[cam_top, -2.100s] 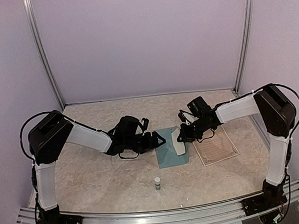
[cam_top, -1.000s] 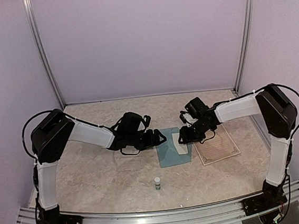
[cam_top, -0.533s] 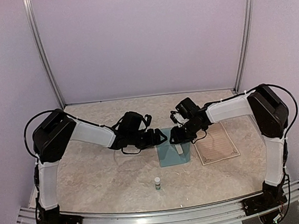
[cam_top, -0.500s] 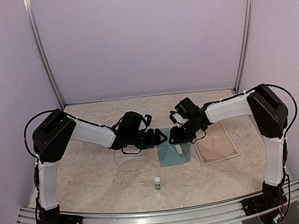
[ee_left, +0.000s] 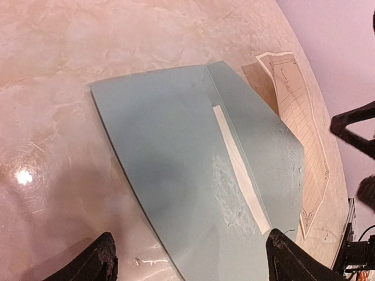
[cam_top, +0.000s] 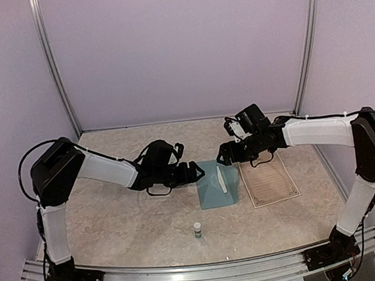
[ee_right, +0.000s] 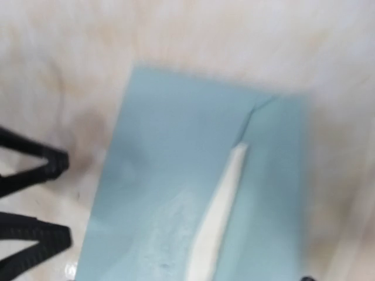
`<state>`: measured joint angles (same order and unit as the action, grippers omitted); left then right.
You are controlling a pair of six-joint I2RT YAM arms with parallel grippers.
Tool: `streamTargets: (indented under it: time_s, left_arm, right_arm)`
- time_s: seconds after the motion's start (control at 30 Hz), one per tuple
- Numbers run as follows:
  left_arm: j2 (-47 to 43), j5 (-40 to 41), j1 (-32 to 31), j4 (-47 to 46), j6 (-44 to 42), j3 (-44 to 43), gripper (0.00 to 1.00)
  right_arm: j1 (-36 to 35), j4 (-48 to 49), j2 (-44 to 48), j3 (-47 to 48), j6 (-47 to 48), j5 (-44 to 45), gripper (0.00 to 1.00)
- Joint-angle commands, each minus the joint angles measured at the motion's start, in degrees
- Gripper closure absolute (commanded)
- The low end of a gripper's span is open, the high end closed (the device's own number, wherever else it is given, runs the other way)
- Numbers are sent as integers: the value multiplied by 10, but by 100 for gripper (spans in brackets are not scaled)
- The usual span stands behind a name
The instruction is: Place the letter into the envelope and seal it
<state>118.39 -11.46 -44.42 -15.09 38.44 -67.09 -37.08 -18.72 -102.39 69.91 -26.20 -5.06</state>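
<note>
— Where is the envelope point(cam_top: 212, 191) from your seat?

— I see it lying flat on the table point(cam_top: 129, 219), about the middle, between the two arms. A white strip point(cam_top: 222, 179) runs along a crease on its right part. The letter point(cam_top: 271, 182) lies flat outside it, just beside its right edge. The glue stick point(cam_top: 197, 229) stands upright nearer the arm bases, apart from both.

— And the fingers?

— The left fingers point(ee_left: 104, 260) are spread wide with nothing in them, low at the envelope's left edge. I cannot tell whether they touch the paper. The right fingers point(ee_left: 350, 124) hang by the envelope's far right corner. My right wrist view is blurred, but in the left wrist view I see two dark tips with a clear gap, holding nothing.
</note>
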Motion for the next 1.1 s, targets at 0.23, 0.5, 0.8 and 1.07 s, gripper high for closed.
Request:
streamTargets:
  time_s: [0.23,0.5,0.8,1.07]
  left_arm:
    - [-63,7,-15,2,-14,-3,17]
    - [-59,3,-25,10,-14,-19,19]
    - [-64,5,-26,16,-18,-15,20]
    - [-65,6,-26,19,-19,-14,21]
  right_arm:
    - [199,28,104,-125,61,-67,20]
    - [320,76,69,-155,98,-129,26]
    - [366,95,22,-154,123,-159,33]
    - [383,101,-19,-144,129,-194,42]
